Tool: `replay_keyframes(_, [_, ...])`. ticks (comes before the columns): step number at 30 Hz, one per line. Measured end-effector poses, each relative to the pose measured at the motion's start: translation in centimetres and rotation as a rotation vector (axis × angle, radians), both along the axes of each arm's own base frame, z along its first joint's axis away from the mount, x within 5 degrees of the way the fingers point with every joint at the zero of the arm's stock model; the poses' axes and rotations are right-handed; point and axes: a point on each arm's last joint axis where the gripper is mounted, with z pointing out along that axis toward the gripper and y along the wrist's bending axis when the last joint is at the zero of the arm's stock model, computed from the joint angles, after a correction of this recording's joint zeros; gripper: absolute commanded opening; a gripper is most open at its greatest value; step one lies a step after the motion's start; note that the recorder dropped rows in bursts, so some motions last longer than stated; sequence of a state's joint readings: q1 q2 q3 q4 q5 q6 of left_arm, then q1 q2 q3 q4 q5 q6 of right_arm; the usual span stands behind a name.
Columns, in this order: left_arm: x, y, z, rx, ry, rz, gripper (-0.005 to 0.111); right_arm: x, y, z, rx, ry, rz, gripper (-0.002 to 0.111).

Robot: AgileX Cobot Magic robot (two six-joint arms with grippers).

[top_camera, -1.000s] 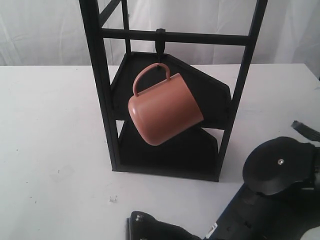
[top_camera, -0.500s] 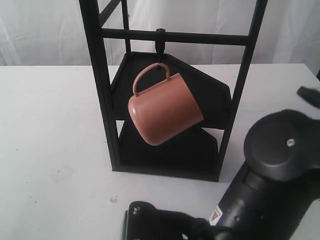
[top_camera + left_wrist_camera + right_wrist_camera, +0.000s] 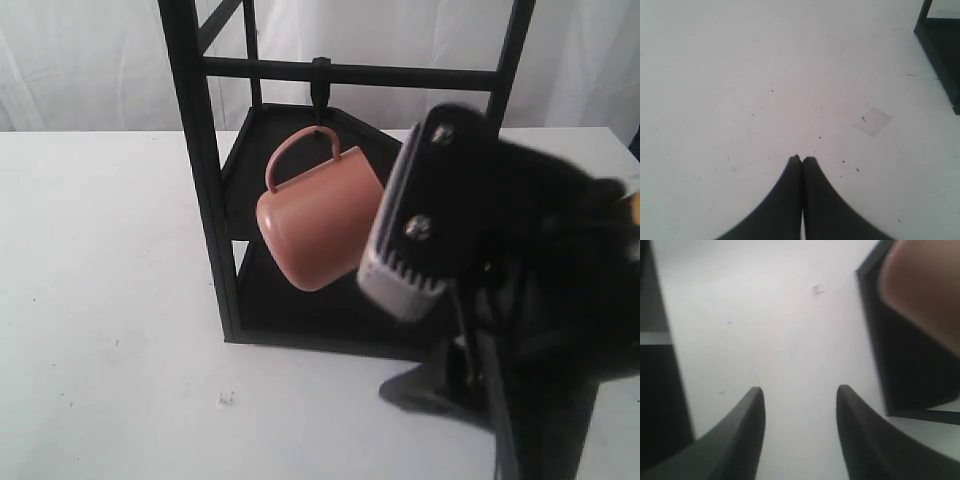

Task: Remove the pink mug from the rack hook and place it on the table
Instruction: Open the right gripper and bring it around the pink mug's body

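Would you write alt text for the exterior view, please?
A pink mug hangs by its handle from a small hook on a black rack on a white table; a blurred black robot arm fills the right foreground.

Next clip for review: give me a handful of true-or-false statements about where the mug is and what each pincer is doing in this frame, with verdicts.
1. The pink mug hangs by its handle from the rack hook. True.
2. The left pincer is wide open. False: its fingers are shut together, holding nothing, above the bare table.
3. The right pincer is open and empty. True.
4. The pink mug stands on the table. False: it hangs tilted, clear of the table, in front of the shelves of the rack.
5. The right pincer grips the mug's handle. False: the mug shows only at the edge of the right wrist view, outside the fingers.
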State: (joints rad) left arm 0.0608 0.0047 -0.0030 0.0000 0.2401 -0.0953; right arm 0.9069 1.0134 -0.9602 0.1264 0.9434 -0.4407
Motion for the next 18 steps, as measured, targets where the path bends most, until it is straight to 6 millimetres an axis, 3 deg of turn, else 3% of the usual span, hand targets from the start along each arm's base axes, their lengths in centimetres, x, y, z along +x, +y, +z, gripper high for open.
replay_keyframes(3, [0.0, 0.0, 0.0, 0.000, 0.000, 0.000, 0.000, 0.4, -1.5, 1.4, 0.029, -0.130, -0.105, 0.046])
replay_keyframes(7, [0.0, 0.0, 0.0, 0.000, 0.000, 0.000, 0.000, 0.3, -2.0, 1.4, 0.013, -0.127, -0.144, 0.067])
replay_keyframes(18, [0.0, 0.0, 0.0, 0.000, 0.000, 0.000, 0.000, 1.2, -0.4, 1.4, 0.140, -0.086, -0.208, 0.068])
